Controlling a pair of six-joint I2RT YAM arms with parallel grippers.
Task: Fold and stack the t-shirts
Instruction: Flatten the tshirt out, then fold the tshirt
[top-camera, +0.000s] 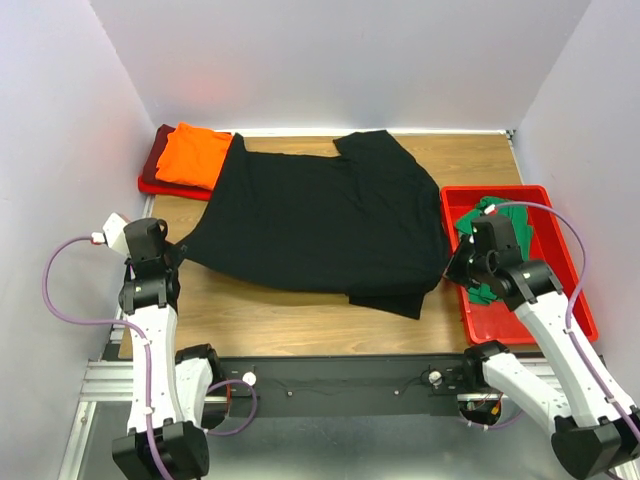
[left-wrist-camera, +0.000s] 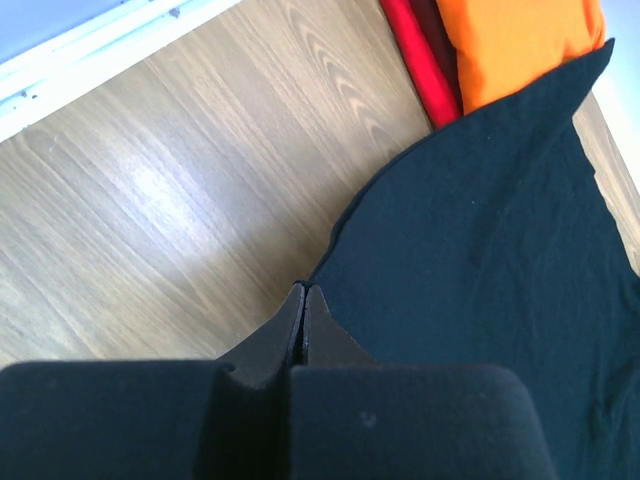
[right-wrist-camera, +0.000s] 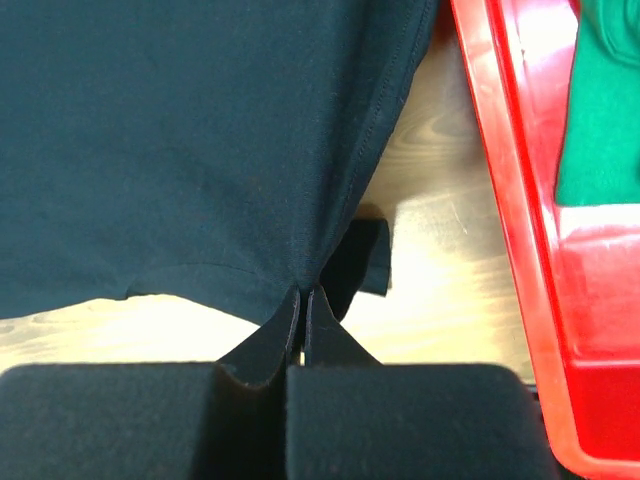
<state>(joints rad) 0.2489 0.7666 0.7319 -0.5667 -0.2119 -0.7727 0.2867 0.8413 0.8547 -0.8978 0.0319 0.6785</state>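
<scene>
the black t-shirt (top-camera: 320, 215) lies spread over the middle of the wooden table (top-camera: 300, 320), and in the top view it covers most of the table from the 9 o'clock side to the 3 o'clock side. its near edge is lifted a little at both ends. the left gripper (top-camera: 172, 250) is at about 8 o'clock of the table, its two fingers are pressed together and they pinch the pointed corner of the black cloth, which the left wrist view shows running into the fingertips (left-wrist-camera: 296, 300). the right gripper (top-camera: 452, 268) is at about 4 o'clock, just beside the red bin (top-camera: 560, 250); its fingers are also pressed together and they clamp the hem of the same shirt, as the right wrist view shows. one part of the shirt is doubled under itself at about 5 o'clock. the orange t-shirt (top-camera: 195, 155) lies folded at 10 o'clock, on top of the dark red t-shirt (top-camera: 157, 160), and the black cloth touches the side of this pile. the green t-shirt (top-camera: 470, 222) lies crumpled inside the red bin at 3 o'clock, partly hidden behind the right arm.
</scene>
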